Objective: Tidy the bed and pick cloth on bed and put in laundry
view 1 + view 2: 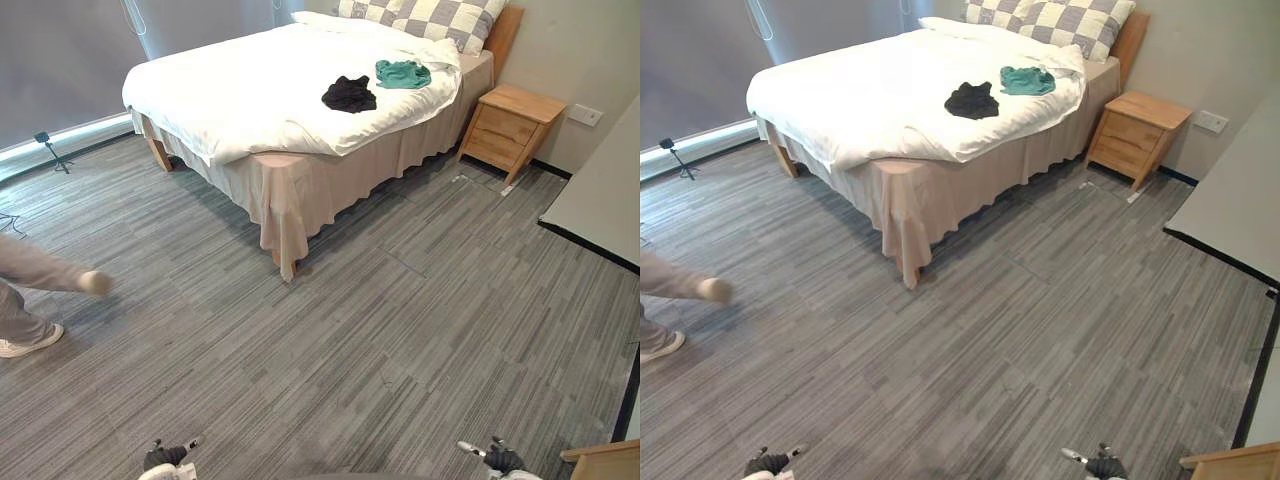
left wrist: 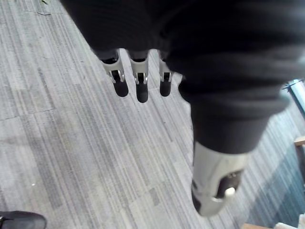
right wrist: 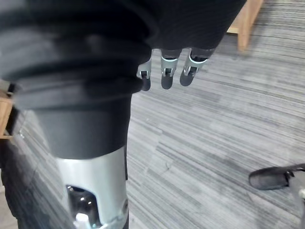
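The left hand (image 2: 142, 89) hung low over the grey floor (image 1: 400, 330) with its fingers loosely extended and its thumb apart, holding nothing. The right hand (image 3: 166, 79) hung the same way on the other side, fingers relaxed and empty, with a wooden furniture leg (image 3: 248, 21) showing past them in its wrist view. Both hands sat at the bottom edge of the head views, well apart from the bed (image 1: 290, 195).

The bed stood across the room, covered by a white duvet (image 1: 250, 90) over a beige skirt. On the duvet, toward the head end, lay a crumpled black cloth (image 1: 349, 94), and just beside it, nearer the pillow, a green cloth (image 1: 402, 73); the two lay close but apart. A checked pillow (image 1: 440, 18) leaned at the wooden headboard (image 1: 504, 35). A wooden nightstand (image 1: 510, 125) stood by the bed's head end against the wall. At the robot's left a person's leg (image 1: 45, 270) and light shoe (image 1: 28, 345) reached into view above the floor, and a small tripod (image 1: 48, 148) stood near the far wall.
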Robot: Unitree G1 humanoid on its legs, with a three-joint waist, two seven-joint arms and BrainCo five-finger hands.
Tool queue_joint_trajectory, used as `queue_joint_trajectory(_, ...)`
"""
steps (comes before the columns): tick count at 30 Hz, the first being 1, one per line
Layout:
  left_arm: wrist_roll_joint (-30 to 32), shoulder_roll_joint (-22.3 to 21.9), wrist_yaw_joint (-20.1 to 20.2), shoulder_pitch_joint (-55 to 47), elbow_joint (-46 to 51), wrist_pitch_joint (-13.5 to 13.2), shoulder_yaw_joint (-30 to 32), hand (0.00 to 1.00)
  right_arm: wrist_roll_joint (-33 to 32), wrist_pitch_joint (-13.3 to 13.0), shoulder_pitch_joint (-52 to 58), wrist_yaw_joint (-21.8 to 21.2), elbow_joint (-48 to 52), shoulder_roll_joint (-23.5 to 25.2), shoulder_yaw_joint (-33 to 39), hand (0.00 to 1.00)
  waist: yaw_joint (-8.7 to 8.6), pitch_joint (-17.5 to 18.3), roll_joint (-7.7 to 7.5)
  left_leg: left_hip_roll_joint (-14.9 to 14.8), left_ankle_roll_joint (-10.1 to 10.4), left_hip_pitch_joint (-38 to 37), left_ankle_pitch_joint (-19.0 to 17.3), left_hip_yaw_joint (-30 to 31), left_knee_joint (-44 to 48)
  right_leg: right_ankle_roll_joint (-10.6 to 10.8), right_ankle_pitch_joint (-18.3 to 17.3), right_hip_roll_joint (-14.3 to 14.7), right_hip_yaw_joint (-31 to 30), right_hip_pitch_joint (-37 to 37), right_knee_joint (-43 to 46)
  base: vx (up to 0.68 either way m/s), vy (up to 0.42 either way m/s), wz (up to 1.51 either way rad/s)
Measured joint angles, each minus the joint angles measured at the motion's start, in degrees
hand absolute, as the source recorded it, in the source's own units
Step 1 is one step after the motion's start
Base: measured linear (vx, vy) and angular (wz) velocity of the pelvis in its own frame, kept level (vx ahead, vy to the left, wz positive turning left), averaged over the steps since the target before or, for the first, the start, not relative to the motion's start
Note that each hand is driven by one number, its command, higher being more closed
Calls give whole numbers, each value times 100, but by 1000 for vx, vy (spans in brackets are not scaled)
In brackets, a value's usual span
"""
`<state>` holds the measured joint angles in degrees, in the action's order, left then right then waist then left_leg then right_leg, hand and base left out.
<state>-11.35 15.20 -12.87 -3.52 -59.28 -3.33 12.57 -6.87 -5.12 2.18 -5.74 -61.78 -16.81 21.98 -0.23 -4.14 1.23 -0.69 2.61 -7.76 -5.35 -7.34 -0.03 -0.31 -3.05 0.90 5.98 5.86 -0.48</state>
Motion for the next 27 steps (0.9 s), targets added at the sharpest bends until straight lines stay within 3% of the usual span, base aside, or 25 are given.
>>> queue_joint_trajectory(27, -179, -268, 191, -176, -2, -138, -79, 0, 10, 5, 58, 32, -6, 343, -323, 0, -32, -70, -55, -10, 5, -240, 61, -195, -317, -12, 4, 21, 147, 188, -167, -23, -15, 1)
